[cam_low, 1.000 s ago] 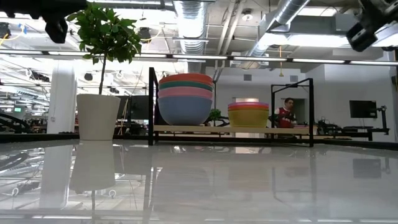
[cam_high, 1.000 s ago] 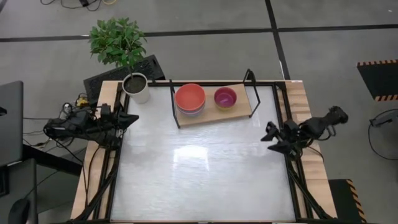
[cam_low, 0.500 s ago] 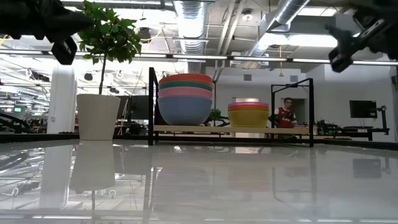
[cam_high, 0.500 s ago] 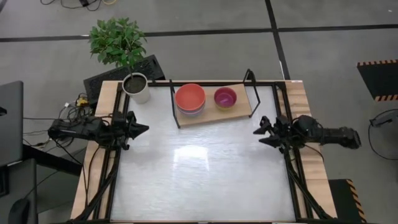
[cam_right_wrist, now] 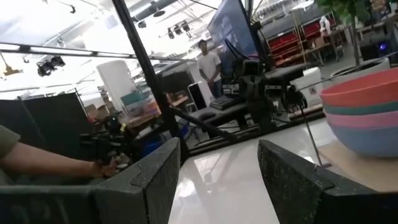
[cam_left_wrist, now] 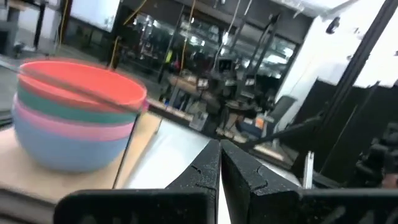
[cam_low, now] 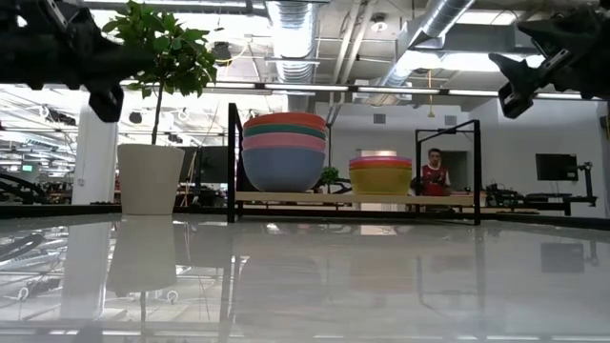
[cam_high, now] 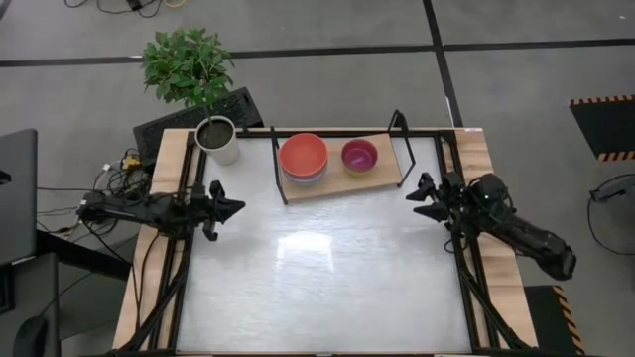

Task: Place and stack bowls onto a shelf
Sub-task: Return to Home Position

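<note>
Orange-red bowl hiding its stack from above, left gripper fingers pressed together, right gripper fingers wide apart

The left arm lies nearly level, stretched inward from its own side. The left gripper has its 2 fingers pressed together. The right arm slants inward from the opposite side, held high. The right gripper has its 2 fingers spread wide apart.
</note>
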Available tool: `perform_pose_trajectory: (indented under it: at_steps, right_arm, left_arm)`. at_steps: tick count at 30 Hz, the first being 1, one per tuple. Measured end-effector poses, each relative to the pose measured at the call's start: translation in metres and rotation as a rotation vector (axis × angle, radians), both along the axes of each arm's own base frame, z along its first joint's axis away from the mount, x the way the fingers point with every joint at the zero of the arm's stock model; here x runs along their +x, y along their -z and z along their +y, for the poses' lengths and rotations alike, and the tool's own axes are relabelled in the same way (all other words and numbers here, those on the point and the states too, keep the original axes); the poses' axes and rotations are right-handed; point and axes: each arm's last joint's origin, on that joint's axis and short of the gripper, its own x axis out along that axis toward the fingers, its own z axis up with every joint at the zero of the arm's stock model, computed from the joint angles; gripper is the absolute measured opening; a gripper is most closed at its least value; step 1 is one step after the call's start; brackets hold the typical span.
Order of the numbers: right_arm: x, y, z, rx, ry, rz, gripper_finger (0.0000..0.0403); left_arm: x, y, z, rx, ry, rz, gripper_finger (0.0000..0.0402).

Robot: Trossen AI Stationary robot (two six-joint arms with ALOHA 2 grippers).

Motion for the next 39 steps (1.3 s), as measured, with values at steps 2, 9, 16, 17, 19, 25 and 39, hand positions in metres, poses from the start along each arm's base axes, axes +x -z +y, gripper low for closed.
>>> perform_pose_trajectory:
  at_steps: [2,9,16,17,19,25,39]
  right_arm:
    - [-0.001,0.0,-0.002,-0.015,0.016,-0.002,0.0242]
    - [-0.001,0.013,-0.01,-0.06,0.109,0.071,0.0242]
    - [-0.001,0.023,-0.013,-0.131,0.143,0.147,0.0242]
    - [-0.001,0.023,-0.013,-0.139,0.146,0.146,0.0242]
    - [-0.001,0.024,-0.013,-0.145,0.147,0.147,0.0242]
    - [0.0,0.024,-0.011,-0.134,0.124,0.151,0.0242]
    - [0.009,0.024,-0.002,-0.114,0.255,0.149,0.0242]
  left_arm:
    - [0.001,0.003,0.0,-0.006,-0.007,0.034,0.0]
    - [0.0,0.005,0.002,-0.005,-0.06,0.048,0.0]
    - [0.0,0.006,0.003,0.032,-0.119,0.073,0.0]
    - [0.0,0.007,0.003,0.034,-0.119,0.081,0.0]
    - [0.0,0.009,0.003,0.038,-0.119,0.1,0.0]
    - [0.001,0.011,0.003,0.045,-0.117,0.126,0.0]
    - [0.001,0.011,0.003,0.045,-0.114,0.125,0.0]
